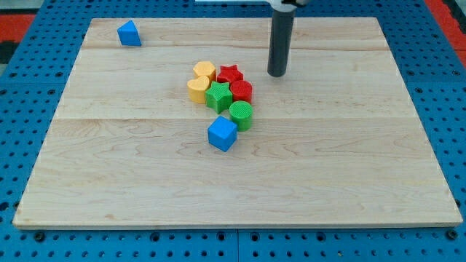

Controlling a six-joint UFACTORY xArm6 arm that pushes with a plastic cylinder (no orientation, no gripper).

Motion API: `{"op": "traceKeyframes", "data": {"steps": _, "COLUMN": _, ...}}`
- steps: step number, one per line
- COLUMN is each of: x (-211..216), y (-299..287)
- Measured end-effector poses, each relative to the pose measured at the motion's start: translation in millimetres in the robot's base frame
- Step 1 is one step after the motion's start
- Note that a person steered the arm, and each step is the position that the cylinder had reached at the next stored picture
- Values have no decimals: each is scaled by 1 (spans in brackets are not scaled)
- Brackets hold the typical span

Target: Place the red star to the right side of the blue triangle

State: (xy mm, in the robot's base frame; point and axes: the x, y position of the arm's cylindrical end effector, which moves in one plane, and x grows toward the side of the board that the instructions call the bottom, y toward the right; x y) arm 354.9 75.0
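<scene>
Near edge first: pale wood board [145, 182], visible grain, made of planks with faint seams running across the view. It sits on a blue pegboard [22, 87] with rows of round holes.

Cluster near board centre, all blocks matte plastic with fine ridged layers on the sides:
- blue cube [222, 134], nearest, tilted corner-on, just below the green cylinder.
- green cylinder [241, 115], upright, touching or just beside the blue cube.
- green star [218, 96], packed against the yellow and red pieces.
- red block [241, 92], roughly hexagonal or round, hard to tell, right of the green star.
- two yellow blocks [197, 89], a heart in front and a hexagon behind, on the cluster's left.
- red star [230, 74]: small, bright red, blunt points, flat top, at the cluster's far side, touching the red block and close to the rear yellow block.

My tip [276, 75]: end of a dark, smooth cylindrical rod, standing upright, just to the view's right of the red star with a small gap. No gripper on this rig, so no open/closed state to give.

Far back, top left corner: blue triangle [129, 33], alone, well apart from the cluster and the red star.
</scene>
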Motion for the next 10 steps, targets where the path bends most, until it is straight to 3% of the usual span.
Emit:
{"op": "traceKeyframes", "data": {"steps": 1, "x": 30, "y": -20}}
{"op": "traceKeyframes", "data": {"steps": 4, "x": 39, "y": -62}}
{"op": "traceKeyframes", "data": {"steps": 6, "x": 5, "y": -69}}
{"op": "traceKeyframes", "data": {"steps": 8, "x": 30, "y": -80}}
{"op": "traceKeyframes", "data": {"steps": 10, "x": 2, "y": -107}}
